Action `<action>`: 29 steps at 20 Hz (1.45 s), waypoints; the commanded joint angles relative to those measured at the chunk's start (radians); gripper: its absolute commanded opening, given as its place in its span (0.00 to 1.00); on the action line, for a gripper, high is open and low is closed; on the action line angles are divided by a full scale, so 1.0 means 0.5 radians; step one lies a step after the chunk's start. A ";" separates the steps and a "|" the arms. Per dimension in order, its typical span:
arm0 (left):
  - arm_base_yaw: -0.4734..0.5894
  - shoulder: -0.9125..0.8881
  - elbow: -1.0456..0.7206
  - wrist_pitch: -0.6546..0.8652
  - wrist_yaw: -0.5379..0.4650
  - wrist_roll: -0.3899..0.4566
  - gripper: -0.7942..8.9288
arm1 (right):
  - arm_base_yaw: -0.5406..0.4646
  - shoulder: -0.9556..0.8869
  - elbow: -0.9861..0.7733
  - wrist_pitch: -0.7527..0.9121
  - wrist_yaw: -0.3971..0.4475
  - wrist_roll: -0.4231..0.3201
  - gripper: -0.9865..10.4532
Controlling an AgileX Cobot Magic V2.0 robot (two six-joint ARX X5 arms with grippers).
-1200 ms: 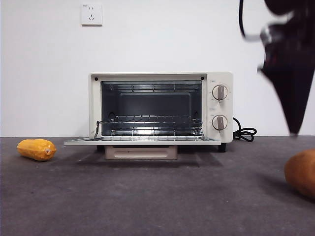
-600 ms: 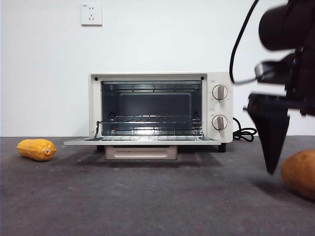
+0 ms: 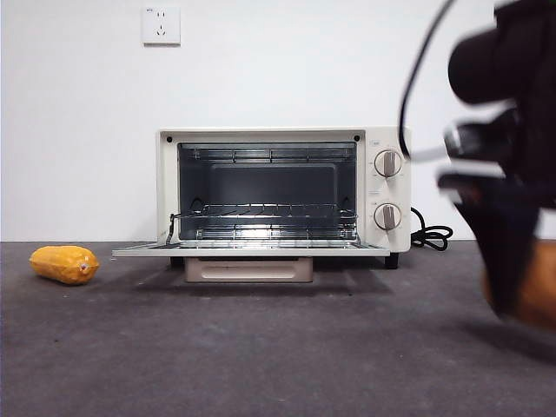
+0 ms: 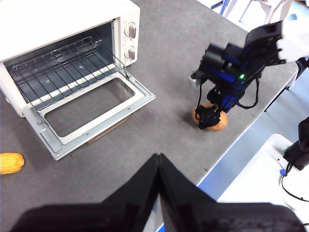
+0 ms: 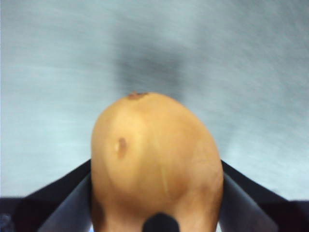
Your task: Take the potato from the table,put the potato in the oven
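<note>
Held just above the table (image 3: 261, 356) near its right edge, at about 4 o'clock from the oven (image 3: 282, 195) in the front view, the potato (image 5: 157, 164) is orange-brown and matte with a small dark spot. Right gripper (image 5: 157, 193): jaws spread wide, one on each side of the potato; they grip it. Front view: potato (image 3: 543, 291) mostly hidden behind the blurred dark arm and cut off by the picture's edge. Left gripper (image 4: 158, 166): jaws closed together, holding nothing, high above the table's near side. Oven: cream-white, door lowered flat, wire rack inside, two knobs at 3 o'clock, black cord (image 3: 430, 234) beside it; lettering by the knobs too small to read. Table: dark grey, rough. Wall (image 3: 78, 130): white, with a socket (image 3: 162, 25). Yellow-orange vegetable (image 3: 65, 263): at 8 o'clock, well apart from the oven.
</note>
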 commanded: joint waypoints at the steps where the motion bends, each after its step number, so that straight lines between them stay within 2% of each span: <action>1: 0.000 -0.005 0.002 0.007 -0.005 -0.007 0.08 | 0.060 -0.101 0.208 0.073 -0.138 0.019 0.11; 5: 0.001 -0.016 0.002 0.007 -0.005 0.031 0.08 | 0.124 -0.102 0.578 0.468 -0.208 0.041 0.11; 8: 0.000 -0.057 0.002 0.007 -0.027 0.053 0.08 | 0.134 -0.040 0.705 0.739 -0.256 0.174 0.11; 11: 0.001 -0.124 0.002 0.007 -0.319 0.132 0.08 | 0.144 0.118 0.824 0.811 -0.342 0.185 0.11; 14: 0.000 -0.174 0.003 0.007 -0.658 0.169 0.08 | 0.173 0.344 0.935 0.894 -0.347 0.230 0.11; 16: 0.001 -0.194 0.003 0.007 -0.780 0.210 0.08 | 0.182 0.497 1.009 0.932 -0.347 0.274 0.11; 20: 0.000 -0.225 0.003 0.007 -0.937 0.259 0.08 | 0.201 0.777 1.187 1.078 -0.336 0.317 0.11; 24: 0.001 -0.228 0.003 0.007 -1.128 0.365 0.08 | 0.211 1.068 1.424 1.138 -0.232 0.324 0.11; 29: 0.000 -0.228 0.004 0.007 -1.173 0.400 0.08 | 0.211 1.337 1.686 1.056 -0.192 0.319 0.11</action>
